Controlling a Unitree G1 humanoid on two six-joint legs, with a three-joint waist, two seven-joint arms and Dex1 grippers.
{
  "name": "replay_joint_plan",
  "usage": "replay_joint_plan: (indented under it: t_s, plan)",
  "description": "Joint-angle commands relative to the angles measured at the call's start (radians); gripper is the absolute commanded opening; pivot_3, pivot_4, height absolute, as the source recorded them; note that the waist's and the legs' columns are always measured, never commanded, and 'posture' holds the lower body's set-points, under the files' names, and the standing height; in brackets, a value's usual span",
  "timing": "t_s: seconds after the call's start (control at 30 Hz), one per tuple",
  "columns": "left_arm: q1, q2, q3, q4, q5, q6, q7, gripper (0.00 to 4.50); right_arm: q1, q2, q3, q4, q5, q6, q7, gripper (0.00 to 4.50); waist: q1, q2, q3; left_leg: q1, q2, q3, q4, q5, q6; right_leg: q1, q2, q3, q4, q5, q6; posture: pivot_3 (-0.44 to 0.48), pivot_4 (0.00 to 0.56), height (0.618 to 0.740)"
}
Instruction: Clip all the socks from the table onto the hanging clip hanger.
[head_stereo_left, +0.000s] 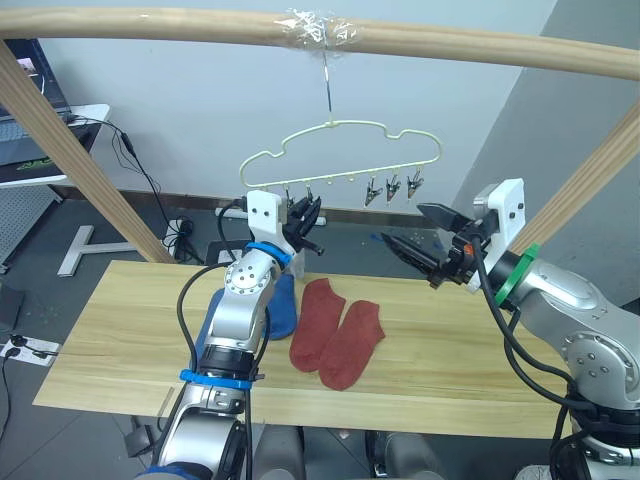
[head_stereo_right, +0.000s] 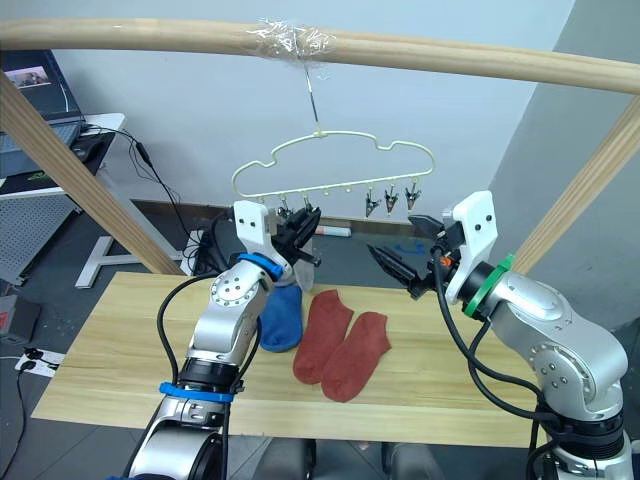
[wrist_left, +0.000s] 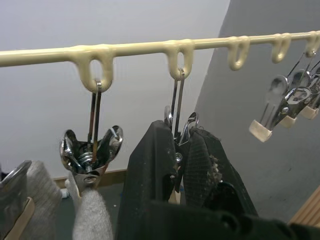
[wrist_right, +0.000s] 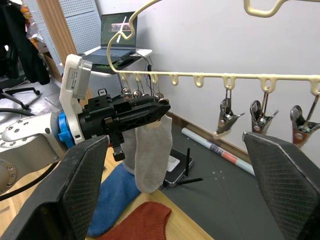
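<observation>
Pale wall and a grey floor back your scene, with the wooden counter below. From the left eye view, you see the clip hanger hooked on a wooden pole, and your left pincer raised directly under its left-hand clips. Below that pincer a blue sock lies on the counter, and just beyond it toward the right arm lie two rust-red socks, side by side and touching, long axes running away from you. Your right pincer hovers apart from everything, jaws spread wide and empty, higher than the left pincer and below the right-hand clips.

From the left wrist view, your left pincer is clenched on a metal clip; you cannot tell whether fabric sits in it. Beside it, another clip grips a grey sock.

From the right wrist view, that grey sock hangs straight down just behind the left pincer, with spare clips nearer your right pincer. Judging by reach, the left arm is nearer the socks on the counter.
</observation>
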Motion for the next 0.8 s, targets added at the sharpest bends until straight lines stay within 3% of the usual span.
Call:
replay_joint_plan:
  t_s: [0.03,0.17,0.8]
  plan:
    - [-0.002,0.005,0.004,-0.041,-0.005,-0.016,0.0,1.01,-0.024,-0.003,-0.012,-0.026,0.008,-0.011,-0.007,4.5,0.0,0.0,0.0,0.0,0.0,0.0,0.0,0.0,0.0,0.0,0.0,0.0,0.0,0.0,0.0,0.093,0.165,0.74]
    - [-0.011,0.006,-0.002,-0.031,0.009,-0.028,0.008,2.07,-0.042,-0.001,-0.01,-0.027,0.015,0.0,-0.02,4.5,0.0,0.0,0.0,0.0,0.0,0.0,0.0,0.0,0.0,0.0,0.0,0.0,0.0,0.0,0.0,0.093,0.166,0.74]
    - [-0.028,0.013,-0.005,-0.01,0.05,-0.084,0.032,2.07,-0.04,-0.013,-0.029,-0.01,0.017,-0.001,-0.004,4.5,0.0,0.0,0.0,0.0,0.0,0.0,0.0,0.0,0.0,0.0,0.0,0.0,0.0,0.0,0.0,0.09,0.169,0.74]
